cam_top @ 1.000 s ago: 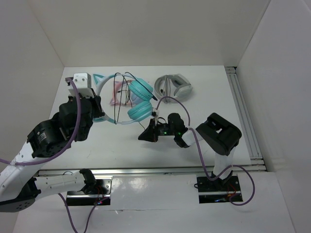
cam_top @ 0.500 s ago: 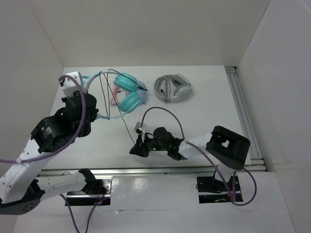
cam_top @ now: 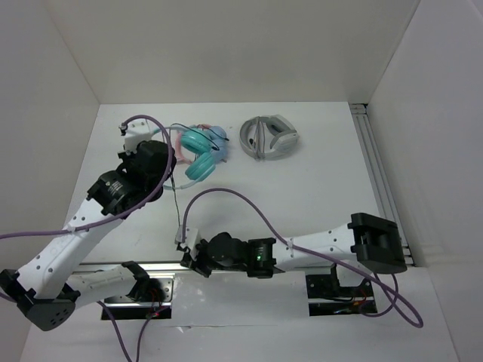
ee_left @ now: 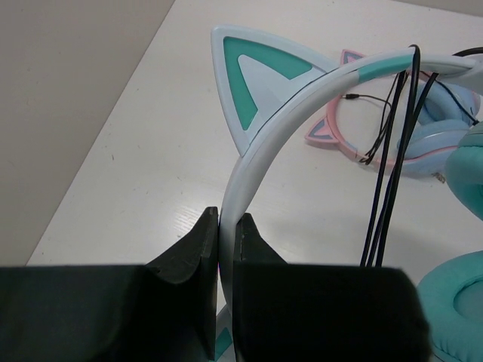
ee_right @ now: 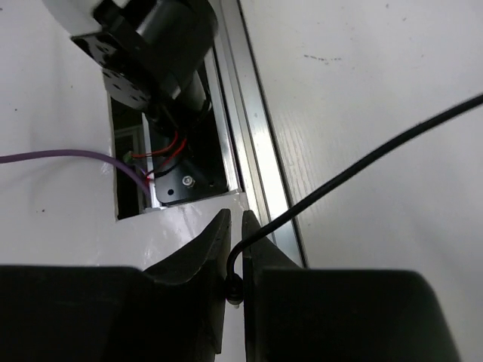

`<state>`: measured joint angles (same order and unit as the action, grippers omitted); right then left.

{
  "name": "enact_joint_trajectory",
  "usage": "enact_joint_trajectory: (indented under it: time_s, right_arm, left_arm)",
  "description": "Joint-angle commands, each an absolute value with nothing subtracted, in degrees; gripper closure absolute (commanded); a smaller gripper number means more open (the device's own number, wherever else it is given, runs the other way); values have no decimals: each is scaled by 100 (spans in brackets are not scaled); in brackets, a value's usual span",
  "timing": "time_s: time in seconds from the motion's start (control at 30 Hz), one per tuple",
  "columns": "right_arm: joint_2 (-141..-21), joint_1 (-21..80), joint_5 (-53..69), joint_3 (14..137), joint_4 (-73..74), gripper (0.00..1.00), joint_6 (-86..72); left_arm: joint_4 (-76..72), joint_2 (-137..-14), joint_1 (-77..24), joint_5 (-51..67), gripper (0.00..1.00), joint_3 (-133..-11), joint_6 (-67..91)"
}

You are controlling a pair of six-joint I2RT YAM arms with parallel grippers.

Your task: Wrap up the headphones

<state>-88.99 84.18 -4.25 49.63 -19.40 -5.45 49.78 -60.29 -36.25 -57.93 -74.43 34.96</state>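
The teal cat-ear headphones (cam_top: 200,145) are at the back left, their white headband (ee_left: 260,143) pinched between the jaws of my left gripper (ee_left: 225,230), which is shut on it. A teal cat ear (ee_left: 253,79) stands up above the jaws. Loops of the thin black cable (ee_left: 392,151) cross the headband. From there the cable (cam_top: 175,207) runs toward the near edge. My right gripper (ee_right: 235,253) is shut on the cable's plug end, low over the front rail; from above the right gripper (cam_top: 189,253) is at the front left.
Pink-and-blue cat-ear headphones (ee_left: 355,124) lie just behind the teal pair. Grey-and-white headphones (cam_top: 269,137) rest at the back centre. The aluminium front rail (ee_right: 256,151) and the left arm's base mount (ee_right: 155,53) are right by the right gripper. White walls enclose the table.
The left gripper has carried the headphones down, turning them. The right gripper has drawn the cable end from mid-table to the near left edge, stretching the cable out.
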Motion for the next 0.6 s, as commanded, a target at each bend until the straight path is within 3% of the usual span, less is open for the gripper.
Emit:
enact_joint_trajectory:
  time_s: [0.0,0.3,0.57]
  right_arm:
    - [-8385,8788,-1097,5633,-960,100,-150]
    - [-7832,9834,-3837,6837,1001,100,878]
    - [-8304,10151,-5982,7699,2125,100,1976]
  left_arm:
    - [4219,-5985,-3586,-5906,100,-7515,3674]
    - [4306,-5810,-3577,-4703,100,-7154,2487]
    - [4254,-5502,-4532,-3105,100,-6487,2023]
